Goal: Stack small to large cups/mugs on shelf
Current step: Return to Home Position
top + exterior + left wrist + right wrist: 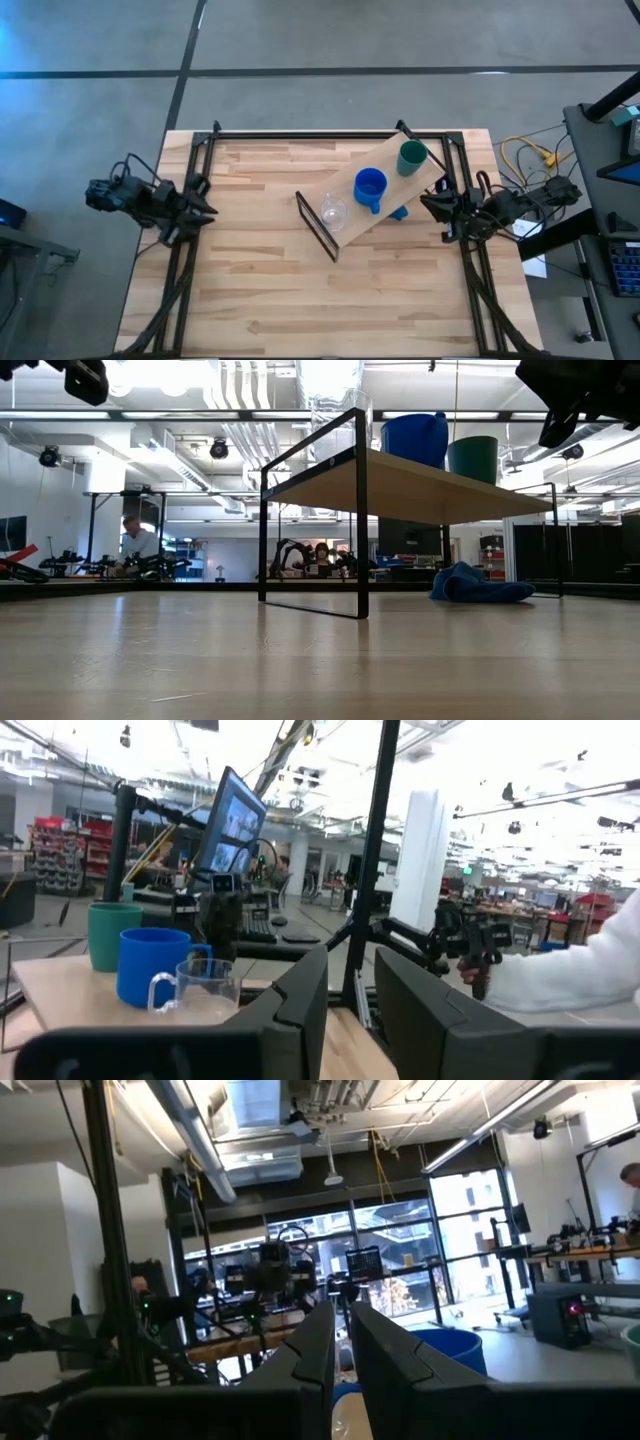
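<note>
The shelf (385, 195), a light plank on black wire legs, stands slantwise on the table right of centre. On it stand a clear glass cup (333, 212) at its near end, a blue mug (370, 187) in the middle and a dark green cup (411, 157) at its far end, each upright on its base. They also show in the left wrist view: the glass cup (200, 990), the blue mug (155, 965) and the green cup (110, 933). My left gripper (207, 205) is moving, slightly open and empty at the table's left edge. My right gripper (430, 205) is shut and empty, close beside the shelf's right side.
A blue cloth (480, 585) lies on the table under the shelf's right part and also shows in the high view (400, 212). Black frame rails (190, 250) run along the table's left, right and far edges. People sit at desks in the room beyond.
</note>
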Action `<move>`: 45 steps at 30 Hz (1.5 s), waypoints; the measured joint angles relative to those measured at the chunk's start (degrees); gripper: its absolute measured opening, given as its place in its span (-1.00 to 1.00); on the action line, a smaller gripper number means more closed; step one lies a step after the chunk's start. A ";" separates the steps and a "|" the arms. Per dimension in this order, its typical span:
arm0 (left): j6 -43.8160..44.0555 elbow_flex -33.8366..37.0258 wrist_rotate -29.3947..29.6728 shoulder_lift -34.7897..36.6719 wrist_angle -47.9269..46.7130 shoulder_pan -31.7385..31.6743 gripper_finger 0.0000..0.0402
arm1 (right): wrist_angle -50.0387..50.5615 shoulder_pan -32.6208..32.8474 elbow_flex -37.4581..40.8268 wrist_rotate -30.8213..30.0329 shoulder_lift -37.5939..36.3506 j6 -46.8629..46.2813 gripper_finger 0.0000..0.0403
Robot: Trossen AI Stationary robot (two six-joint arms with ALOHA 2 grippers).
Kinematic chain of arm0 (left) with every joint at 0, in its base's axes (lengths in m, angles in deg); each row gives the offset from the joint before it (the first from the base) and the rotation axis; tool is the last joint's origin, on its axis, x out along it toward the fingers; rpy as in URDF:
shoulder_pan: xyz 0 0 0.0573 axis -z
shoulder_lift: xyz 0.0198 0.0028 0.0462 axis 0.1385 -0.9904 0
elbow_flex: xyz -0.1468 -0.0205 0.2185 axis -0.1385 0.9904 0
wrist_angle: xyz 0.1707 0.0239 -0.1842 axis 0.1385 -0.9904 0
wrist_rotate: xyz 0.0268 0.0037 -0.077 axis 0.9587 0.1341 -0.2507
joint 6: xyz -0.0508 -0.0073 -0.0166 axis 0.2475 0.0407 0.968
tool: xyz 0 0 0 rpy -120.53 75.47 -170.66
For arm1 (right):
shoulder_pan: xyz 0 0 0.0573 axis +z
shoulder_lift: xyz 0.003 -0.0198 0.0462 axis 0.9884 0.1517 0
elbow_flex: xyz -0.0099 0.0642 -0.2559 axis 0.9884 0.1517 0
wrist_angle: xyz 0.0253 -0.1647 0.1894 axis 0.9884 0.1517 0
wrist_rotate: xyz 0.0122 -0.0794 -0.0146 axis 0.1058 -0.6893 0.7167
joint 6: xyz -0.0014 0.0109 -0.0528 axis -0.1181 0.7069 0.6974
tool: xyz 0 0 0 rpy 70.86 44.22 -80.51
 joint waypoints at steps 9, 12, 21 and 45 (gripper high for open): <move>0.80 7.44 -0.02 0.02 9.10 0.01 -0.64 | 0.02 0.00 -0.02 0.00 0.02 -0.02 -0.83; 0.71 9.92 -0.02 0.02 13.78 0.01 -0.64 | 0.02 0.00 -0.02 0.00 0.02 -0.02 -0.83; 0.93 17.02 -0.72 0.02 23.22 0.01 -0.64 | 0.02 0.00 -0.02 0.00 0.02 -0.02 -0.83; 0.82 20.92 -1.88 -1.10 28.19 0.01 -0.64 | -0.02 0.00 -0.02 0.02 0.02 -0.04 -0.83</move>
